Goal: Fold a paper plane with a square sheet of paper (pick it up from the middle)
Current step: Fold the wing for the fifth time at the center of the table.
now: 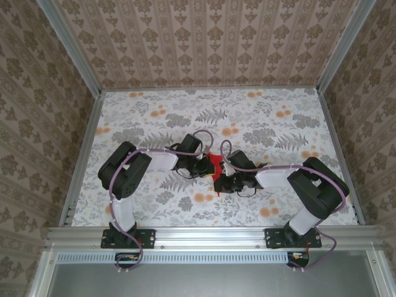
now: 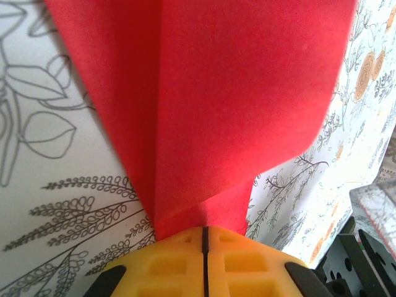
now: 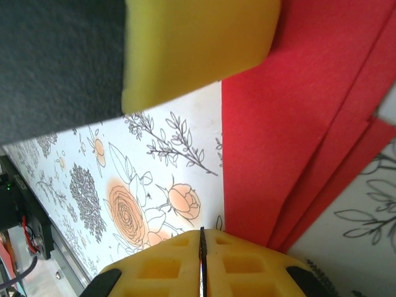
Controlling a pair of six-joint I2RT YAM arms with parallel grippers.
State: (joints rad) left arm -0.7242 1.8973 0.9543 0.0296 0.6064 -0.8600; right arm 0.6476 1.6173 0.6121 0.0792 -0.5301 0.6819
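Red paper sheet (image 2: pixel 247 111): mid tabletop (image 1: pixel 260 124), between the two arms, already in folded layers.

Left end effector (image 2: pixel 204 234): jaws closed tight on a narrow gathered end of the sheet. Judged an anchoring pinch, so the folds cannot slip.

Right end effector (image 3: pixel 201 238): jaws together. The paper runs beside and under its right finger, with none seen in the seam. Probably pressing or lining up a crease.

Orientation: the sheet narrows at the left pinch and fans out away from it. In the right wrist view the stacked fold edges run diagonally. In the top view the red strip lies roughly far-to-near, mostly covered, so the long axis is uncertain.
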